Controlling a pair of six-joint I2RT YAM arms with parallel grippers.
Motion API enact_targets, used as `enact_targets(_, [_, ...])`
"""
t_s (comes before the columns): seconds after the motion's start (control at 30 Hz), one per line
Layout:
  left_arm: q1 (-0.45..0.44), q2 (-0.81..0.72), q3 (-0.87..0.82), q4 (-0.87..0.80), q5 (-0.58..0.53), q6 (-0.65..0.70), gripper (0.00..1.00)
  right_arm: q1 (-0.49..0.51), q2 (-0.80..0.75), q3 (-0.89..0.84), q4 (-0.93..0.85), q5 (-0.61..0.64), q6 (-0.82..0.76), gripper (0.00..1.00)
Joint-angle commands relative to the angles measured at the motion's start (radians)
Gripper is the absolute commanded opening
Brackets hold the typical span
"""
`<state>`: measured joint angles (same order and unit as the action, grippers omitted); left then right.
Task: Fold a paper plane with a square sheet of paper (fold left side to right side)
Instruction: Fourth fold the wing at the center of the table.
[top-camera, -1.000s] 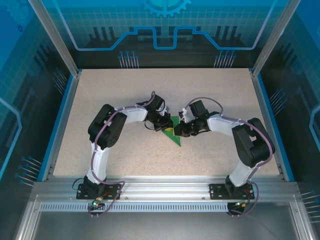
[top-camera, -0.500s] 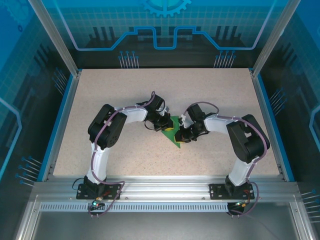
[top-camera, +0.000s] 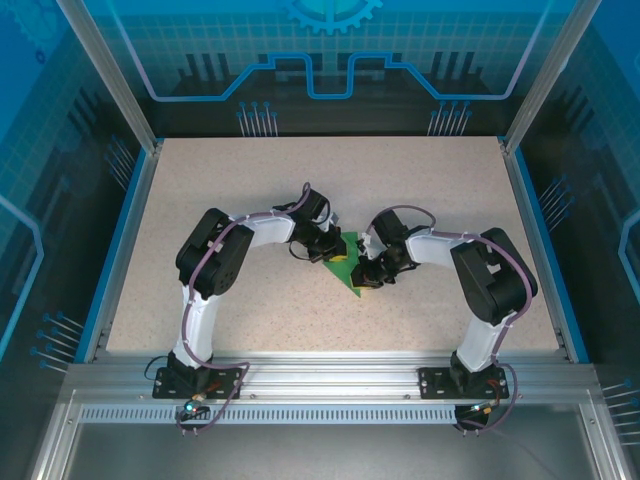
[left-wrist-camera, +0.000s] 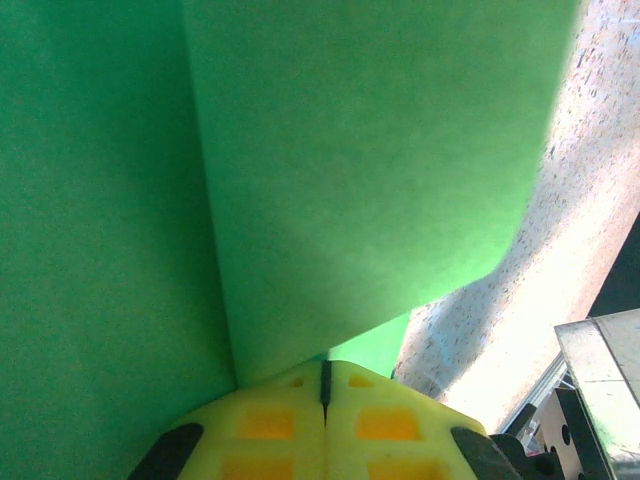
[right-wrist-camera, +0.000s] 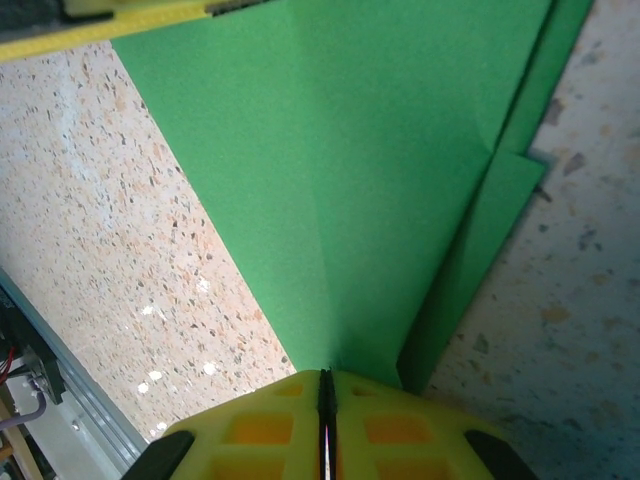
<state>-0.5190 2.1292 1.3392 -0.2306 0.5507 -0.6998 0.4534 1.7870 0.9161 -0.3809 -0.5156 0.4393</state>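
Note:
The green paper (top-camera: 344, 270) lies mid-table, folded into a pointed triangle with its tip toward the near edge. My left gripper (top-camera: 337, 251) rests shut on the paper's upper part. In the left wrist view its yellow fingertips (left-wrist-camera: 325, 385) meet over green paper (left-wrist-camera: 350, 170), and a folded flap crosses the view. My right gripper (top-camera: 363, 278) is slightly open and sits on the paper close to its near tip. In the right wrist view its fingertips (right-wrist-camera: 325, 385) are where the centre crease of the paper (right-wrist-camera: 340, 160) runs in. A layered edge (right-wrist-camera: 500, 190) shows on the right.
Speckled beige tabletop (top-camera: 430, 200) surrounds the paper, bounded by blue side rails (top-camera: 125, 240) and the aluminium frame (top-camera: 320, 375) at the near edge. The left gripper's yellow finger (right-wrist-camera: 130, 20) shows at the top of the right wrist view.
The right gripper has slid nearer along the paper toward its tip, with its elbow drawn in. The left arm has stayed put.

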Motion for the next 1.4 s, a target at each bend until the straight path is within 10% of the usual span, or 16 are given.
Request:
enact_targets(0.0, [0.003,0.014,-0.034,-0.087,-0.045,0.017,0.05,0.017,0.026,0.007,-0.067,0.01,-0.02,0.11])
enact_targets(1.37, [0.026,0.016,-0.054,-0.079,-0.062,-0.001,0.05,0.025,-0.139,-0.173,-0.208,0.006,-0.01,0.07])
